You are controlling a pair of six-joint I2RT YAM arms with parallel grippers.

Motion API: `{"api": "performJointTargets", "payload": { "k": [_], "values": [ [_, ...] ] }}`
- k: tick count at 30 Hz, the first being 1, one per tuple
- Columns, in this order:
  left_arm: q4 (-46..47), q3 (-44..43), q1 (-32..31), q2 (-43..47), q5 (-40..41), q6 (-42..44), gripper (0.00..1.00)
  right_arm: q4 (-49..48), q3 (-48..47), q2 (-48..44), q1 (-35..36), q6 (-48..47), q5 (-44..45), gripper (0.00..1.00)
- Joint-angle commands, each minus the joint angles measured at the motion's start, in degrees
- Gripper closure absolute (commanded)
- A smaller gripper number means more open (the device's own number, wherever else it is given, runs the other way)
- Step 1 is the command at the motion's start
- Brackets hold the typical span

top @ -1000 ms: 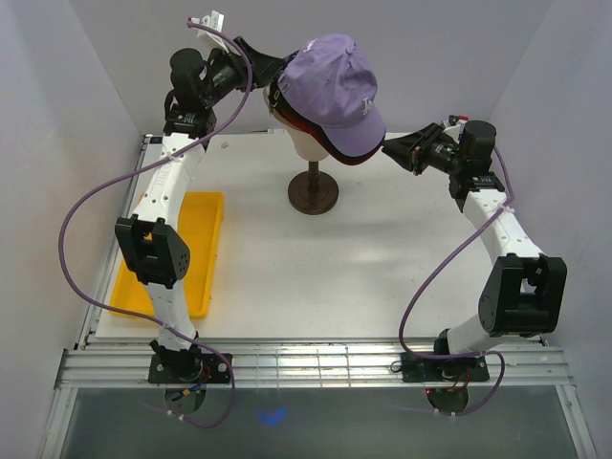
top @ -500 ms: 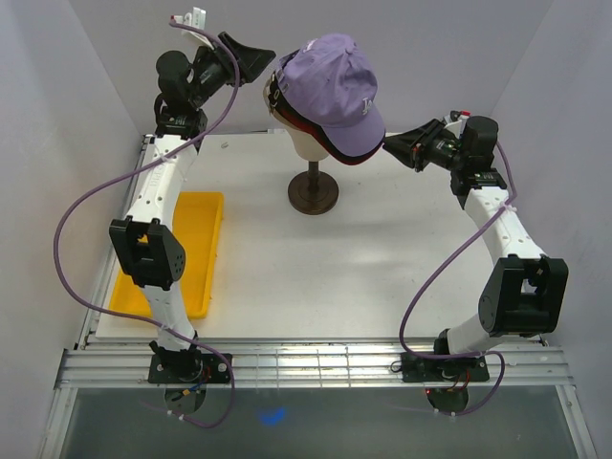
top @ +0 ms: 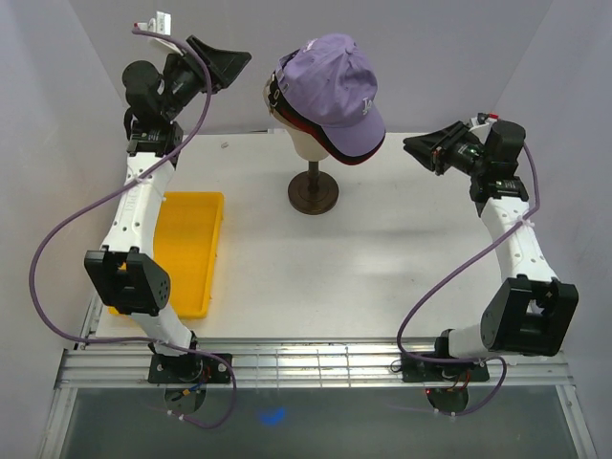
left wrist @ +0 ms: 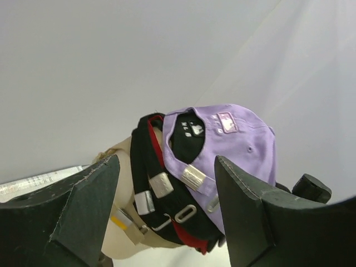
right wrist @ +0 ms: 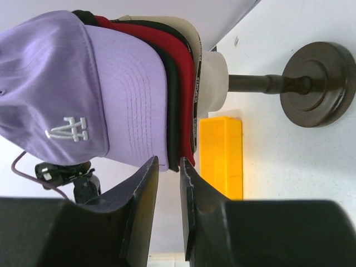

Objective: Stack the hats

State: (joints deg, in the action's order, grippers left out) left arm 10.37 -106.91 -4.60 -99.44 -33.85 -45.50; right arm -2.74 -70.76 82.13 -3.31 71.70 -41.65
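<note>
Tray (top: 196, 258), yellow and flat, lies at your far left on the white table (top: 382, 268), with the left arm crossing over its left side. Above and beyond it you have the left gripper (top: 232, 69) raised high near the back wall, pointing right toward the hats. Its fingers (left wrist: 92, 194) are spread wide and hold nothing. Through the gap its wrist camera looks at the back straps and metal buckles of the stack. The gripper is apart from the caps, touching none of them.

In the middle, the hats (top: 330, 105) sit nested one over another on the cream mannequin head (top: 308, 143). The head stands on a dark round stand (top: 314, 196) near the back of the table. The lavender cap (top: 335, 81) is outermost, with its brim angled right and toward the near edge and a white stitched logo on the front. Under it your right wrist camera shows the brim edges in layers: a black cap (right wrist: 173, 83), a red cap (right wrist: 186, 89), another black edge, then a tan brim (right wrist: 186, 25) closest to the head.

At the right, the right gripper (top: 413, 145) hovers about level with the brims, near them but not touching, pointing left. Its fingers (right wrist: 142, 211) are drawn nearly together with only a thin slit between, and nothing is pinched there.
</note>
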Motion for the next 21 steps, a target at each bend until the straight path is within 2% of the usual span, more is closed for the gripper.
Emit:
{"api": "performJointTargets", "payload": {
  "k": [1,4,8,11,14,18,21],
  "values": [
    [-3.9,4.2,0.2,8.0,1.1,1.5,0.20,2.6,2.1,-5.7,-2.9,-5.0,-0.3,0.72],
    [-5.7,10.6,0.1,14.0,0.3,2.2,0.20,9.7,3.3,-9.9,-5.0,-11.8,0.0,0.71],
    [-12.8,17.5,-0.6,22.3,1.0,6.1,0.20,20.5,2.3,-16.2,-5.8,-22.7,2.3,0.68],
    [-20.4,21.6,-2.3,29.4,2.6,8.4,0.20,32.0,-2.4,-20.9,-5.7,-34.3,8.9,0.63],
    [-33.8,27.3,-4.3,35.8,7.6,14.4,0.21,36.3,-3.4,-27.5,-2.9,-40.7,16.9,0.57],
    [-40.5,34.7,-5.4,46.0,11.9,17.4,0.21,39.0,-1.0,-31.7,-0.1,-45.2,19.8,0.47],
    [-42.5,39.3,-6.8,49.4,13.9,17.7,0.21,40.1,0.8,-35.0,2.1,-48.6,23.3,0.38]
  ]
}}
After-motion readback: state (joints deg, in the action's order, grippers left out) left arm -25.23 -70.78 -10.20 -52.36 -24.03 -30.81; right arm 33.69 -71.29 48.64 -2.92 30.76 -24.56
